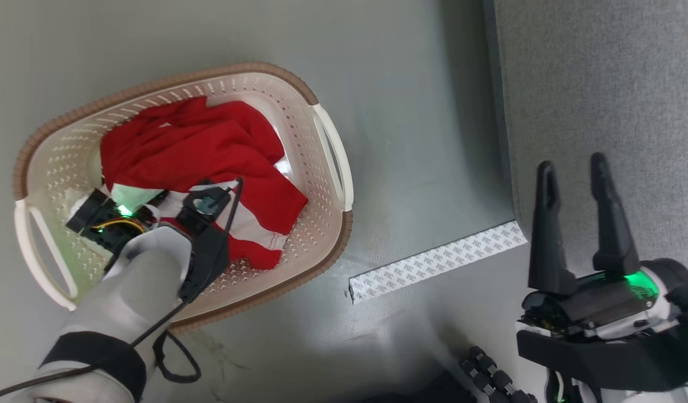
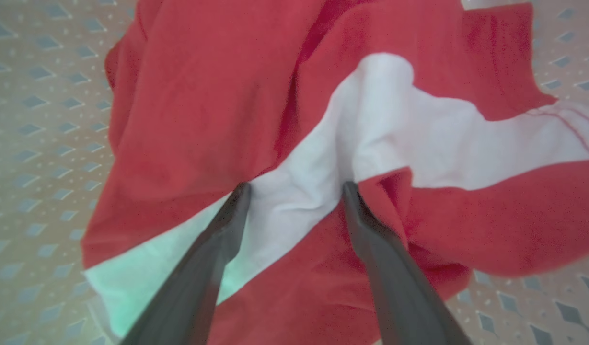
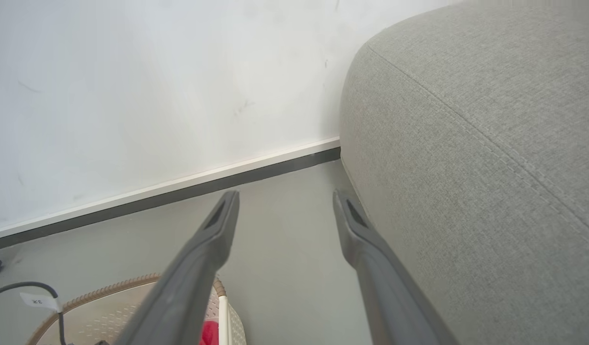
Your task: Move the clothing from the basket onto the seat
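Reaching left gripper [image 2: 296, 186]: jaws wide open, tips on the clothing [image 2: 203, 120]; should push in deep, then squeeze tight;
Right gripper [image 1: 572, 162]: open, empty

Soft, matt red cloth with a white band, the clothing [image 2: 189, 120], lies creased under the left gripper [image 2: 296, 189], whose fingers are smooth, dull dark plastic. Around it, the basket [image 1: 313, 238] is cream perforated plastic with a woven-look brown rim. Beside the right gripper [image 3: 284, 196], the seat [image 3: 467, 167] is coarse grey woven fabric. The floor [image 3: 284, 268] is smooth and faintly glossy.
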Tool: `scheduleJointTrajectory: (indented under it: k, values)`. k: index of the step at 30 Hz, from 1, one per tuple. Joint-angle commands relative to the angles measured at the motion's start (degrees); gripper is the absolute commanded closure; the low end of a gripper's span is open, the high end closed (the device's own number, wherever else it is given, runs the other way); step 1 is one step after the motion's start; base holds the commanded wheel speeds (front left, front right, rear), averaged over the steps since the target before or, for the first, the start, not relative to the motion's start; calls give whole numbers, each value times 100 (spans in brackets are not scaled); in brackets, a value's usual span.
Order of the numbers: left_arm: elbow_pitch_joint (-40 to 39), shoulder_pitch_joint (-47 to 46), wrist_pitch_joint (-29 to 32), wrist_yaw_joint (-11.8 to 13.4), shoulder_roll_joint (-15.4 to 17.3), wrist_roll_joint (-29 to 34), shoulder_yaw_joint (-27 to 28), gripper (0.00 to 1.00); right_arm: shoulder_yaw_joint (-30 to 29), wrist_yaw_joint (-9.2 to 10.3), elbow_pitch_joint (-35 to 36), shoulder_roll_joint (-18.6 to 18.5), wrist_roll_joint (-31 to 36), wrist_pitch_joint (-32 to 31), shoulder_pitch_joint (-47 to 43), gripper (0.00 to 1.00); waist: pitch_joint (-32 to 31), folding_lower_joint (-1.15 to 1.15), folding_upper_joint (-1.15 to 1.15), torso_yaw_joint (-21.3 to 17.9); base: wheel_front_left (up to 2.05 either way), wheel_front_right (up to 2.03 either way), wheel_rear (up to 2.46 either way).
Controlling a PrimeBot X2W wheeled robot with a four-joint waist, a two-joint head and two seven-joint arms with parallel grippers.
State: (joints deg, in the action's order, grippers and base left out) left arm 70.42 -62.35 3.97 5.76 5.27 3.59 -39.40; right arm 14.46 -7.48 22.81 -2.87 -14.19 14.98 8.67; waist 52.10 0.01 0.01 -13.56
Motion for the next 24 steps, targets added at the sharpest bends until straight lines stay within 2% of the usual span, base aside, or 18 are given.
scheduleJointTrajectory:
  k: [1, 2, 3, 12, 16, 20, 24]
  values:
    - [78, 8, 14, 37, 76, -10, 2, 22, -12, -2, 45, -2, 7, 24, -26, 0, 63, -1, -1, -47, 0, 0, 0]
    - [108, -4, 9, 35, 90, -22, -2, 55, -27, -2, 100, -2, 18, 24, -46, 0, 70, -1, -1, -54, 0, 0, 0]
    - [121, -16, -8, 46, 89, -45, -3, 100, -38, -2, 141, -2, 25, 24, -68, 0, 71, -1, -1, -59, 0, 0, 0]
    - [247, 186, -339, 20, 94, -302, 81, 100, -102, -2, 89, -2, 80, 25, -56, 0, -224, -1, -1, -6, 0, 0, 0]
    - [266, 389, -613, -169, -15, -572, 226, 100, 1, -2, -291, -1, 309, 23, -78, 0, -712, -1, -1, 109, 0, 0, 0]
    - [276, 714, -1057, -369, -99, -868, 385, 100, 128, -2, -835, -7, 692, 24, -105, 0, -1418, -1, -1, 243, 0, 0, 0]
    - [260, 969, -1469, -579, -165, -1203, 564, 100, 132, -2, -1190, -7, 791, 24, -78, 0, -2114, -1, -1, 395, 0, 0, 0]
